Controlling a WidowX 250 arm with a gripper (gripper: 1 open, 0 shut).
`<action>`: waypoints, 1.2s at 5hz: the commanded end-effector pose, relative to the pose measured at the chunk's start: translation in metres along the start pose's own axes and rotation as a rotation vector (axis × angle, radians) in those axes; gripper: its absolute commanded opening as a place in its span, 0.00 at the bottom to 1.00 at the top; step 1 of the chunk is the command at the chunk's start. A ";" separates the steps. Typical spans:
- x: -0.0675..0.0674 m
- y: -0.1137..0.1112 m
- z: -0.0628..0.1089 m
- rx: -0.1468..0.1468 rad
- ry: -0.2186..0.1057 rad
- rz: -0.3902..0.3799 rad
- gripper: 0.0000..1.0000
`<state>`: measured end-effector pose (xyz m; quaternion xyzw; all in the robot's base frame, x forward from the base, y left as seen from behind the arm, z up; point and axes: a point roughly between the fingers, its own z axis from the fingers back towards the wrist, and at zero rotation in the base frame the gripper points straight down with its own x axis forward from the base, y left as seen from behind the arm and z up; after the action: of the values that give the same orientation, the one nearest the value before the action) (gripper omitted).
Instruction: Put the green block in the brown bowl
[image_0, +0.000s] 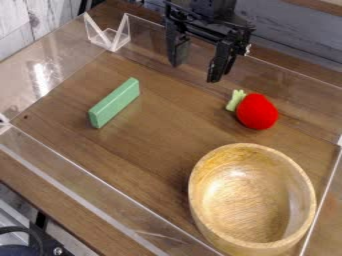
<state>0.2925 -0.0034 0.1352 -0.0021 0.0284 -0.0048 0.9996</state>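
The green block (115, 102), a flat light-green bar, lies on the wooden table at the left, angled toward the upper right. At the lower right sits the brown bowl (251, 194), a large round wooden bowl with nothing inside it. My gripper (195, 60) hangs at the top centre, pointing down, its two dark fingers spread apart with nothing between them. It is above and to the right of the block, touching neither block nor bowl.
A red strawberry-like toy (255, 111) with a small green top lies right of centre, above the bowl. A clear plastic stand (107, 33) is at the back left. Low transparent walls (80, 185) border the table.
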 end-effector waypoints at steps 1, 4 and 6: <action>-0.005 0.014 -0.010 0.021 0.018 -0.073 1.00; -0.038 0.096 -0.024 0.099 -0.045 -0.151 1.00; -0.027 0.118 -0.046 0.105 -0.079 -0.155 1.00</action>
<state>0.2600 0.1118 0.0805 0.0391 0.0060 -0.0849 0.9956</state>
